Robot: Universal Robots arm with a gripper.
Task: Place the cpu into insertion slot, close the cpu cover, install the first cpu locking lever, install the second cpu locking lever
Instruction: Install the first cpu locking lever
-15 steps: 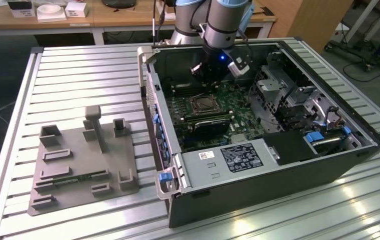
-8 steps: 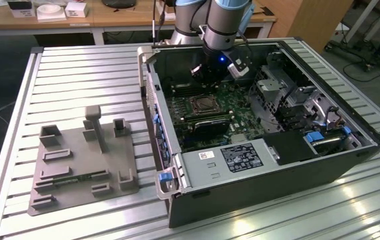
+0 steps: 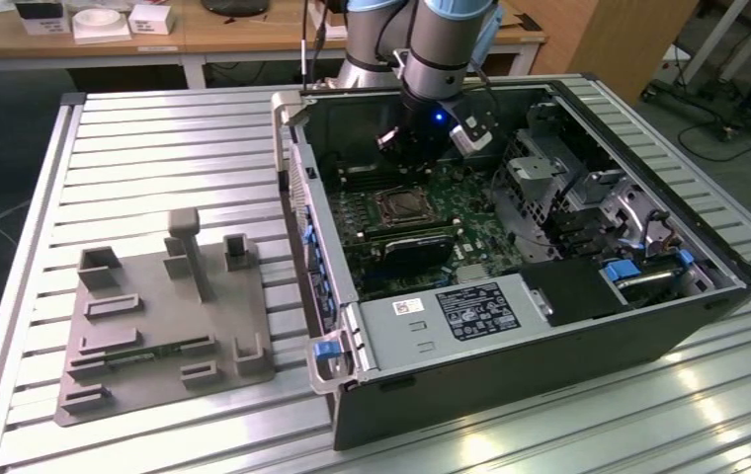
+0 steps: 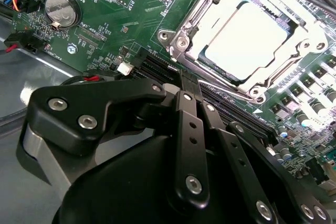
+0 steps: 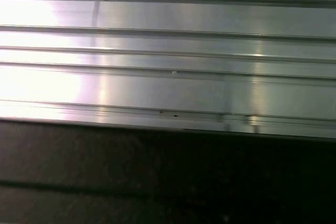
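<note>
In the second wrist view the cpu [image 4: 247, 35] lies in its socket, its silver-grey top glaring bright. The cpu cover [image 4: 181, 40] lies flat around it as a silvery frame. How the locking levers stand I cannot tell. My gripper [image 4: 188, 80] hangs just beside the socket over the dark memory slots [image 4: 236, 119], its black fingers [image 4: 189, 124] pressed together with nothing between them. In the exterior view the gripper [image 3: 409, 153] hovers inside the open computer case, a little behind the insertion slot [image 3: 402, 207] on the green board.
A black graphics card [image 3: 409, 247] sits just in front of the socket, with a power supply [image 3: 461, 311] and drive cages [image 3: 547, 168] around it. A coin battery [image 4: 62, 10] lies on the board. A grey fixture plate [image 3: 165, 316] rests on the slatted metal table [image 5: 168, 87].
</note>
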